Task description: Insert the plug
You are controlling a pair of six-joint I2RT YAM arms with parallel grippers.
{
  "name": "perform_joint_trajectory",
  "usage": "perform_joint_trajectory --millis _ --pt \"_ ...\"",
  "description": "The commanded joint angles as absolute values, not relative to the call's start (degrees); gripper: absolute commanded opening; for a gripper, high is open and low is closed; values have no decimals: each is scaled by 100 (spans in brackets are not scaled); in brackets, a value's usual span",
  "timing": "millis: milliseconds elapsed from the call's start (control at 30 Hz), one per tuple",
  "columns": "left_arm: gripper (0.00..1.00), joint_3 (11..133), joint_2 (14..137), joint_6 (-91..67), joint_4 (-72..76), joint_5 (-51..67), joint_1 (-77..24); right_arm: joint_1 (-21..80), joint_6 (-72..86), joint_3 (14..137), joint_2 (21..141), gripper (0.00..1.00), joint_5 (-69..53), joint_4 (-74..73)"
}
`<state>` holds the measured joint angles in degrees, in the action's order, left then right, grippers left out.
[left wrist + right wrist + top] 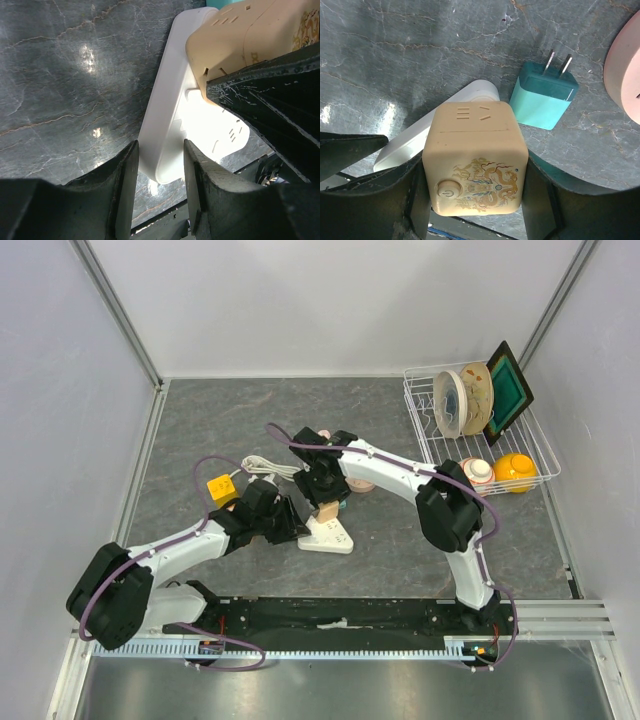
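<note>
A beige cube plug (pixel 475 150) with a dragon print and a power button is clamped between the fingers of my right gripper (pixel 475 167), which is shut on it. The cube sits right on the top face of the white power strip (pixel 165 120); its prongs are hidden. My left gripper (pixel 160 147) is shut on the near end of that strip, one finger on each long side. From above, both grippers meet over the power strip (pixel 328 534) at the table's middle.
A teal two-prong adapter (pixel 542 97) lies just beyond the cube, next to a pink round object (pixel 625 75). A yellow cube (pixel 222 487) and the white cable (pixel 265 468) lie to the left. A wire dish rack (pixel 540 445) stands at the back right.
</note>
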<state>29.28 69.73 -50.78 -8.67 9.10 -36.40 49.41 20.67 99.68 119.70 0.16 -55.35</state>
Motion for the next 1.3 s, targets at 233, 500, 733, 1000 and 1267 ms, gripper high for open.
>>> perform_joint_trajectory --millis 233,500,733,1000,1267 --pt "47 3059 7013 -5019 -1591 448 -3665 4957 2443 9545 11374 85 483 -5283" --pt "48 3173 7084 -5001 -1713 369 -3674 4852 2618 9098 10418 98 212 -4554" --pt "50 3392 7136 -4905 -1933 18 -3621 4439 2296 7475 9133 98 -509 -3579" --pt "50 3788 7480 -4623 -2083 -263 -3287 3956 2505 5696 8104 95 -238 -2102" --pt "50 3929 7216 -4439 -2320 -571 -2945 3946 2241 5291 8691 75 -545 -1372"
